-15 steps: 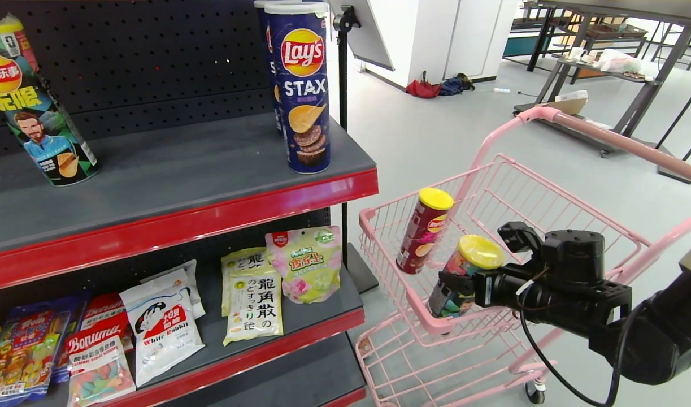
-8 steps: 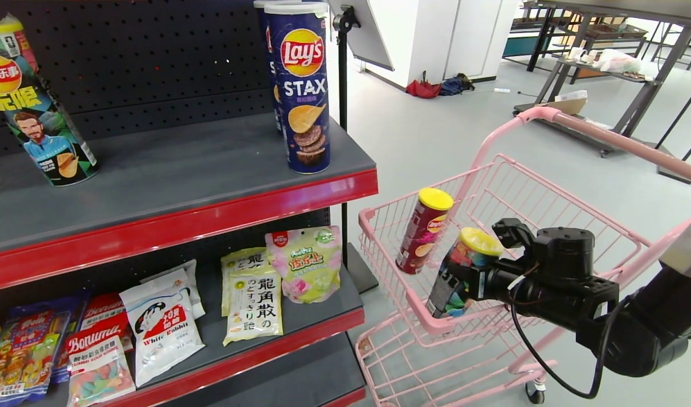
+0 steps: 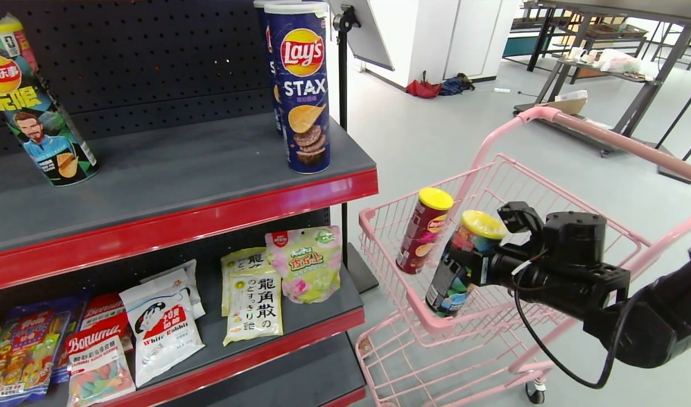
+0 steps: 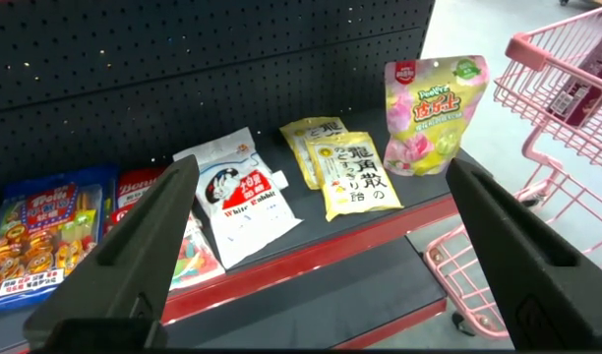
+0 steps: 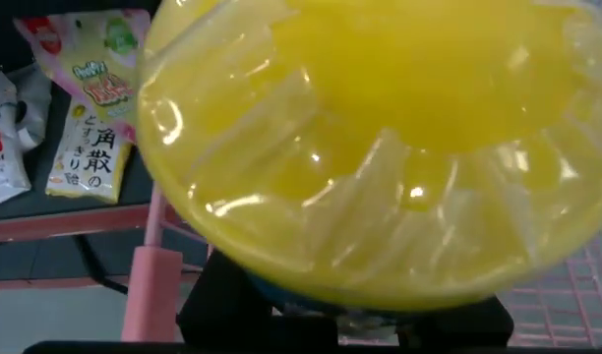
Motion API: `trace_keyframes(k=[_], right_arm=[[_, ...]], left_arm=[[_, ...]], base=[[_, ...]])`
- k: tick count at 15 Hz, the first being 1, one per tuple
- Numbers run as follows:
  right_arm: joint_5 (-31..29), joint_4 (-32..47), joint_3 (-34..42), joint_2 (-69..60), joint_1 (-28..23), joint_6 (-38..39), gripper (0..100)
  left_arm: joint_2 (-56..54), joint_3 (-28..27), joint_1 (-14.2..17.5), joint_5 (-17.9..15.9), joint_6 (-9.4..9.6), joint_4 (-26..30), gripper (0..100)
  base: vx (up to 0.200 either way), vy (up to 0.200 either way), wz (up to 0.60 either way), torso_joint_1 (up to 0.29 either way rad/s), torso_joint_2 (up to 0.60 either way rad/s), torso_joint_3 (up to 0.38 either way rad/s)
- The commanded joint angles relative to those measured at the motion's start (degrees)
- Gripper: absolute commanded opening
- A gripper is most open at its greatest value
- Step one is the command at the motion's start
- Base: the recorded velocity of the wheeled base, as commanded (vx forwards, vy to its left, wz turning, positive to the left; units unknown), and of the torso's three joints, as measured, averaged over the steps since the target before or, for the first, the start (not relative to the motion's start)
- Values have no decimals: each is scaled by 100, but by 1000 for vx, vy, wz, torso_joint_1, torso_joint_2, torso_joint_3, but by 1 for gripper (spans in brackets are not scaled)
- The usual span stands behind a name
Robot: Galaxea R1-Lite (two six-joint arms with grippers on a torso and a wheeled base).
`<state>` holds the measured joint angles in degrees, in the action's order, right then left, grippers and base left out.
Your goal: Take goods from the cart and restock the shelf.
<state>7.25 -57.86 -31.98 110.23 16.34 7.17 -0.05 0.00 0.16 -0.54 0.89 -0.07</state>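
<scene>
Yellow-lidded chip can (image 3: 448, 280): head view, tilted inside pink cart (image 3: 366, 217), beside red chip can (image 3: 423, 234).
Right gripper (image 3: 475, 242): clamped around its upper body.
Left gripper (image 4: 321, 177): left wrist view, spread wide, facing snack bags (image 4: 352, 175) on lower shelf (image 4: 311, 258).
Yellow lid (image 5: 380, 128): right wrist view, close up.

Tilted, yellow-lidded multicoloured can (image 3: 446, 285) clamped in right end effector (image 3: 463, 264) at pink cart (image 3: 366, 215) front rim; red can (image 3: 423, 234) leaning inside.

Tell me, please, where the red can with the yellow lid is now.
In the head view, the red can leans in the pink cart on the robot's right, beside the colourful can.
</scene>
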Motion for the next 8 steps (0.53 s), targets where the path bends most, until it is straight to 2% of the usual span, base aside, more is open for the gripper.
trace_keyframes(k=[1,5,6,8], right_arm=[[-66,662,-582,-1082,1,-172,0],[-268,2437,-1469,-2620,-113,-743,0],[-611,3369,-1584,-3438,-113,-884,0],[-1305,4151,-1487,-4317,-87,-919,0]], left_arm=[[5,0,2,1,-1,-1,100],[5,0,2,1,-1,-1,100],[5,0,2,1,16,-10,100],[5,0,2,1,131,-10,100]], base=[[0,0,0,0,0,0],[0,0,0,0,0,0],[0,0,0,0,0,0],[0,0,0,0,0,0]])
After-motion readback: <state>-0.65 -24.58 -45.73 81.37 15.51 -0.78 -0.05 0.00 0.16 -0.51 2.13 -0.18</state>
